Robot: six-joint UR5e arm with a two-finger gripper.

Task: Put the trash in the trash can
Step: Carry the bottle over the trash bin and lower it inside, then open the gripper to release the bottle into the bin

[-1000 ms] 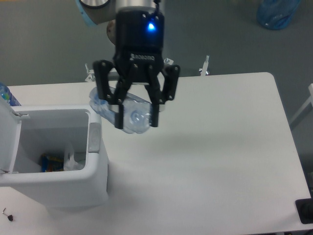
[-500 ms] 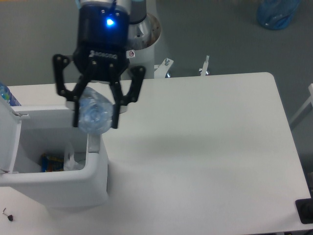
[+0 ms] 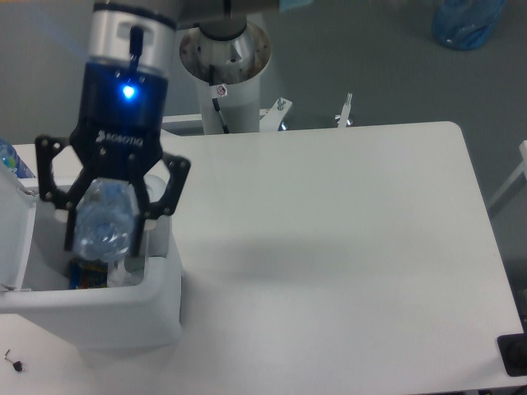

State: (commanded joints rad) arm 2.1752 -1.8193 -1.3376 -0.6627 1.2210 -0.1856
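My gripper (image 3: 105, 237) hangs over the opening of the white trash can (image 3: 123, 309) at the left of the table, shut on a crushed clear plastic bottle (image 3: 104, 224) held between its black fingers (image 3: 141, 236). The bottle sits directly above the can's inside. Under it, within the can, a crumpled clear wrapper (image 3: 122, 271) lies next to a dark blue item (image 3: 86, 274). The can's hinged lid (image 3: 15, 234) stands open at the far left.
The white table (image 3: 329, 239) stretches to the right of the can. The arm's round base (image 3: 225, 56) stands behind the table's back edge. A blue bag (image 3: 465, 20) lies on the floor at top right. A blue bottle top (image 3: 10, 160) shows at the left edge.
The gripper has carried the bottle leftward and toward the camera, from over the table's back left area to above the can's opening. It has stayed shut on the bottle throughout.
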